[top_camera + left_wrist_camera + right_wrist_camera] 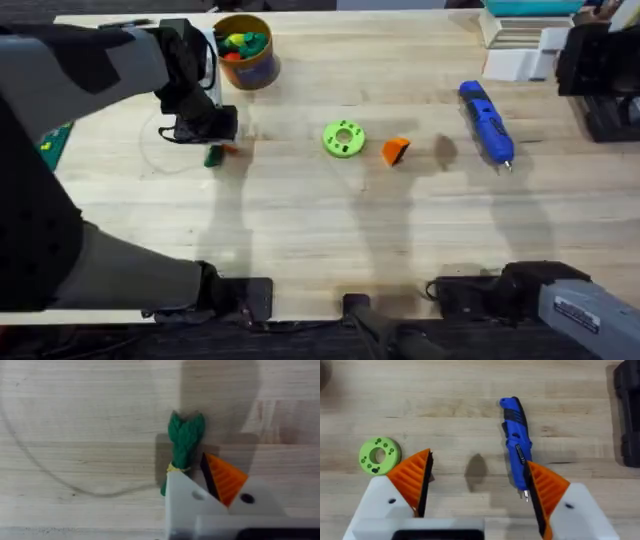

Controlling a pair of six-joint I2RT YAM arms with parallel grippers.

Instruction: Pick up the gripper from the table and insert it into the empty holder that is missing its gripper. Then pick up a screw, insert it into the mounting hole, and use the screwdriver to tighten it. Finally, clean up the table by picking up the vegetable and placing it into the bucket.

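The left hand (200, 491) is shut beside the vegetable (183, 445), leafy end pointing away; the right hand (477, 485) gapes wide.

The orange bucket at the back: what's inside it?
The bucket holds toy foods, green, yellow and red pieces showing above its rim. Whatever lies deeper is covered by them and the wall.

We see a pale wood table (330, 230), matt with visible grain. The vegetable (184, 440) looks knitted and fuzzy, the screwdriver (516, 440) is glossy blue plastic, and the orange pads (412, 477) are ribbed matt plastic.
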